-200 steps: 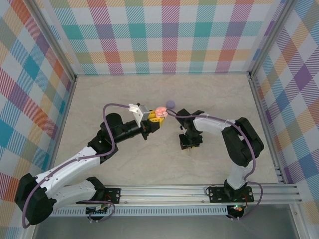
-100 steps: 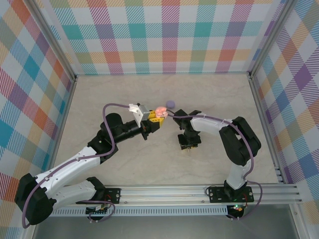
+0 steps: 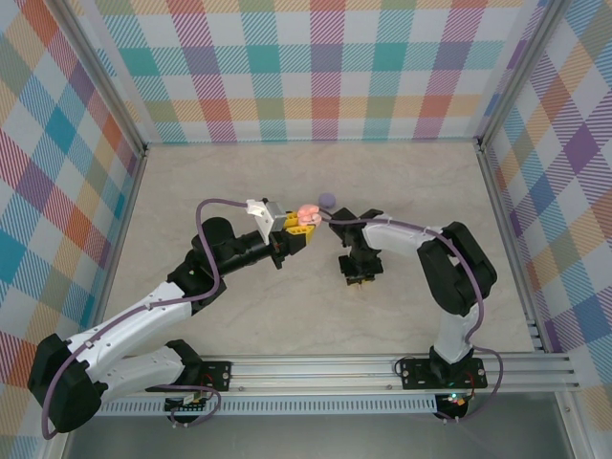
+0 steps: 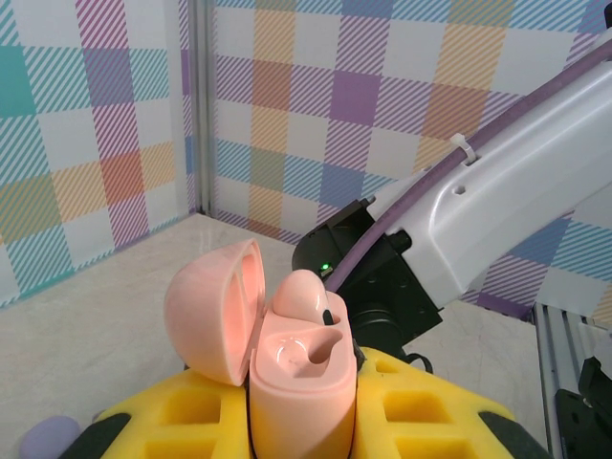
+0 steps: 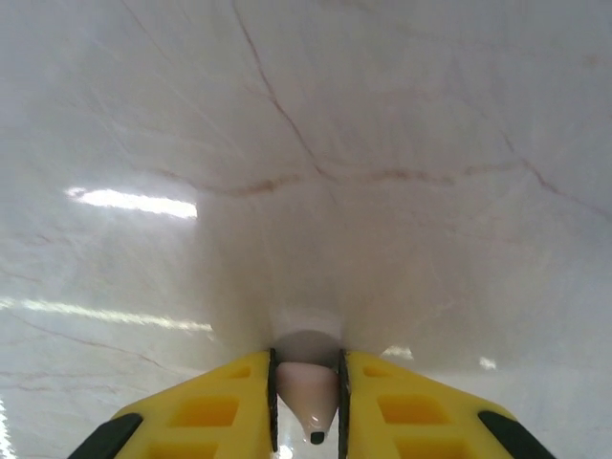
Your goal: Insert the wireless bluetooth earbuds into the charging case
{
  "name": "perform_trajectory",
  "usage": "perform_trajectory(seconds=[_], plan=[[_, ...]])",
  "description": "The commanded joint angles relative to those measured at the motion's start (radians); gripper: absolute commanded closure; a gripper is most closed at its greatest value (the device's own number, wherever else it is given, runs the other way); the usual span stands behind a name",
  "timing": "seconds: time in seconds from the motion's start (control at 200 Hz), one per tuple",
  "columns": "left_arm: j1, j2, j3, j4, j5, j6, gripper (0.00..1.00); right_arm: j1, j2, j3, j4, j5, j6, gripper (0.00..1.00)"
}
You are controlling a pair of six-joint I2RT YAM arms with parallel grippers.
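Observation:
My left gripper [image 3: 304,219] is shut on the pink charging case [image 4: 301,373], holding it upright with its lid [image 4: 215,306] swung open to the left. One pink earbud [image 4: 304,295] sits in the far socket. The near socket [image 4: 320,349] is bare. My right gripper [image 3: 356,279] points straight down at the table, just right of the case. In the right wrist view its yellow fingers [image 5: 225,402] press both sides of a pale pink earbud [image 5: 307,390], whose dark tip faces the camera. The right gripper [image 5: 306,361] is shut on it at the tabletop.
A small purple round disc [image 3: 327,200] lies on the marble table [image 3: 239,182] just behind the case, and shows again as a lavender blob [image 4: 46,436]. The right arm's white link [image 4: 497,210] is to the right of the case. Checked walls enclose the table on three sides.
The right gripper's jaws have closed in on the earbud, and the right arm has shifted slightly left. The left arm and case have not moved.

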Motion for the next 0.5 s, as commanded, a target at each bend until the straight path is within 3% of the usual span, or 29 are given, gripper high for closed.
perform_trajectory(seconds=[0.0, 0.495], plan=[[-0.014, -0.024, -0.001, 0.032, -0.013, -0.007, 0.84, 0.007, 0.035, 0.078, 0.035, 0.016, -0.029, 0.77], [-0.014, -0.029, -0.010, 0.033, -0.017, -0.007, 0.85, 0.002, 0.248, 0.372, -0.034, 0.032, -0.095, 0.76]])
